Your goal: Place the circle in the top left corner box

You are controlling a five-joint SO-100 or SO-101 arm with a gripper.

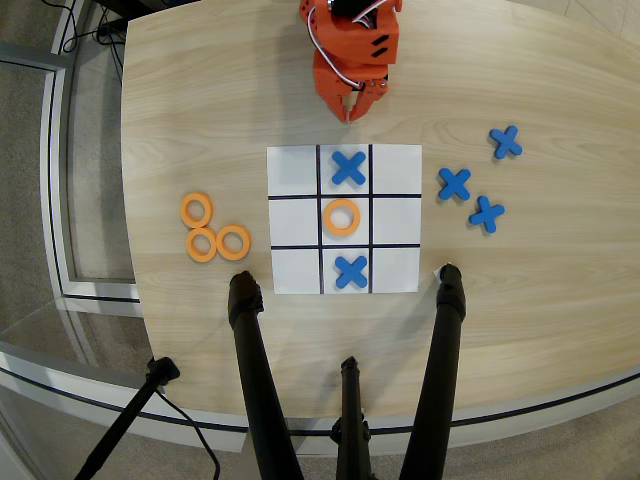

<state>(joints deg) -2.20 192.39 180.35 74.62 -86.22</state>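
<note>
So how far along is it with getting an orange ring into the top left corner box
Nothing done yet. In the overhead view the top left corner box is bare. The only ring on the grid sits in the centre cell, with blue crosses above and below. The tool holds nothing. Still left: picking a spare ring and placing it.

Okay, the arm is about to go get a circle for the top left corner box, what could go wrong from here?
1. The three spare orange rings lie bunched, two apparently touching, so the pincer may nudge or drag a neighbour.
2. The top left corner box sits beside the blue cross; a sloppy drop could bump it.
3. The paper grid could shift if a fingertip catches it.
</note>
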